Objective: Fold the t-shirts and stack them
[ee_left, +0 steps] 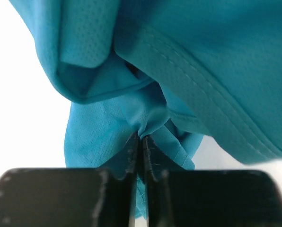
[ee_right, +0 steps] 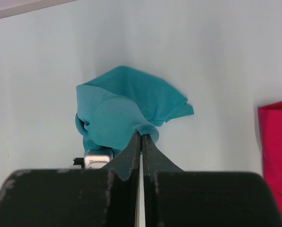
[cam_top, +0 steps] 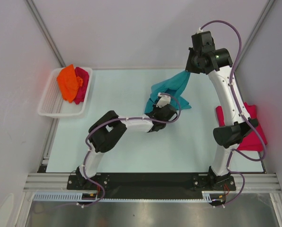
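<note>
Top external view: a pale blue-green table (cam_top: 112, 142) carries two black-and-white arms. The teal t-shirt (cam_top: 171, 87) hangs bunched and draped between them, over the middle of the table towards its far edge. The right gripper (cam_top: 187, 72) pinches its upper corner near the far edge; the left gripper (cam_top: 161, 99) meets its lower folds. A white slatted plastic basket (cam_top: 48, 101) sits at the far left corner, holding a crumpled orange t-shirt (cam_top: 67, 81) with a crimson-pink t-shirt (cam_top: 83, 85) beside it. A second crimson-pink t-shirt (cam_top: 247, 137) lies flat at the right edge, partly under the right arm.

Left wrist view: only this view shows the cloth's fine mesh weave and a double-stitched hem. The left gripper (ee_left: 141, 149) has its black fingers (ee_left: 131, 156) pressed together on a small gathered tuck of the teal t-shirt (ee_left: 202, 61).

Right wrist view: the right gripper (ee_right: 141, 142) has its tapered black fingers (ee_right: 153, 151) clamped on a rolled fold of the teal t-shirt (ee_right: 127, 101), which hangs in smooth rounded folds above the table (ee_right: 216, 56). The second crimson-pink t-shirt (ee_right: 276, 151) shows at the right, its straight edge flat on the table.
</note>
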You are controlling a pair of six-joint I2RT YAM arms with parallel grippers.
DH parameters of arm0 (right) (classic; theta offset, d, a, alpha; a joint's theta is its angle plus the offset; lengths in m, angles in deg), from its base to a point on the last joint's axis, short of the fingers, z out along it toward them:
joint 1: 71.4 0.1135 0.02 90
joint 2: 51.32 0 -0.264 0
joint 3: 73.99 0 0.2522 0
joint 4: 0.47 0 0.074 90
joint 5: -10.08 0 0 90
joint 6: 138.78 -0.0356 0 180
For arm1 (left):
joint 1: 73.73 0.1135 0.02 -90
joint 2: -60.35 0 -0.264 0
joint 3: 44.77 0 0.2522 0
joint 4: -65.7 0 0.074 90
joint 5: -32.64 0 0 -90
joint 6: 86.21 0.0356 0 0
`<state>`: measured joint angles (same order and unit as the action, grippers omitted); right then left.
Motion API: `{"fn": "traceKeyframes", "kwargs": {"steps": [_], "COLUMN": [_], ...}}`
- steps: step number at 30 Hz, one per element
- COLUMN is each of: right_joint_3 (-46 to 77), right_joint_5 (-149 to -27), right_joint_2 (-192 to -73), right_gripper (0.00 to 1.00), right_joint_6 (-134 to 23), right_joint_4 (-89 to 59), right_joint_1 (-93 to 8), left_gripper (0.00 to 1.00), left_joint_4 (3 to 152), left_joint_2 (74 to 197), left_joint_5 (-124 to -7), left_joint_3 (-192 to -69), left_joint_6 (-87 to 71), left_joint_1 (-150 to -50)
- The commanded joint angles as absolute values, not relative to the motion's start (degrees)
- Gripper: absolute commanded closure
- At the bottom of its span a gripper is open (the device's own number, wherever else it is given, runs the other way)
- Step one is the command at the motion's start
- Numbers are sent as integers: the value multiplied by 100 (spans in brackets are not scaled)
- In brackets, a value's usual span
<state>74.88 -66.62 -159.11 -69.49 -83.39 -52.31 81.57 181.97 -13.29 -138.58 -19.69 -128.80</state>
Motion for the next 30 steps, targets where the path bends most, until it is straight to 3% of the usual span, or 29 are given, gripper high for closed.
{"fn": "traceKeyframes", "kwargs": {"steps": [1,3,17,30], "right_joint_3": [7539,7530,7460,7118], "right_joint_5": [-6533,-6533,-6718,-5927], "right_joint_2": [-15644,-15627,-15021,-13386], "right_gripper": [100,100,100,100], "right_joint_6": [-6829,-6820,-6934,-6891], "right_joint_4": [-8331,-8322,-8023,-8032], "right_joint_1": [-5250,-5285,-6032,-6613], "left_gripper": [96,100,100,100], "left_joint_4": [7788,7744,8841,11477], "left_joint_2": [18041,17848,15908,13622], "left_joint_5": [-1631,-1711,-1325,-200], "left_joint_3": [-13746,-13676,-13675,-14413], "left_joint_6": [-1827,-1774,-1089,-1448], "left_joint_1": [-12858,-12858,-12867,-13208]}}
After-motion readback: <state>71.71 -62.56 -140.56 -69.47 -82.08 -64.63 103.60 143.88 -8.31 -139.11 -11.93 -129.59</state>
